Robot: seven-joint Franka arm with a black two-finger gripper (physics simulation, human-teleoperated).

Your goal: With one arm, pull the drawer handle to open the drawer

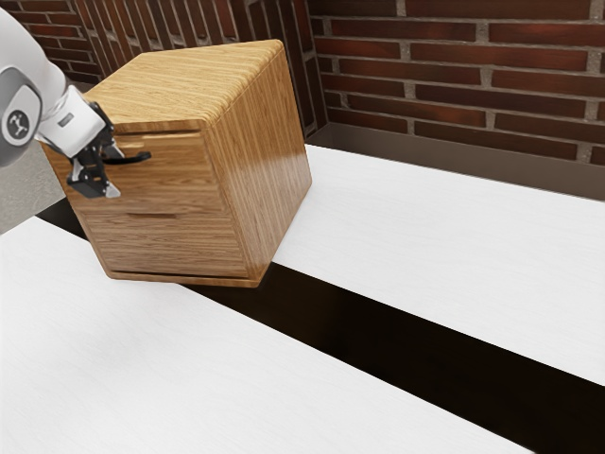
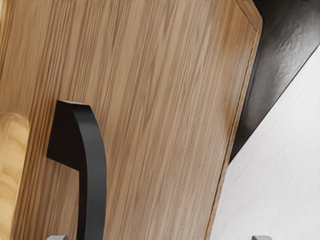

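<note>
A wooden cabinet (image 1: 255,161) with two drawers stands tilted to the camera on the table. The top drawer front (image 1: 175,175) carries a black bar handle (image 1: 132,157), and a thin dark gap runs along the front's upper edge. My gripper (image 1: 99,180) is at the end of the handle nearer the exterior view's left, its fingers open around it. Seen from the wrist, the curved black handle (image 2: 87,150) runs down the drawer front (image 2: 165,110) between two widely spaced grey fingertips (image 2: 57,237). The lower drawer (image 1: 170,241) sits flush.
The cabinet straddles a dark strip (image 1: 406,350) between two white table slabs (image 1: 142,378). A brick wall (image 1: 454,66) runs behind. White surface (image 2: 280,175) lies beside the cabinet's edge.
</note>
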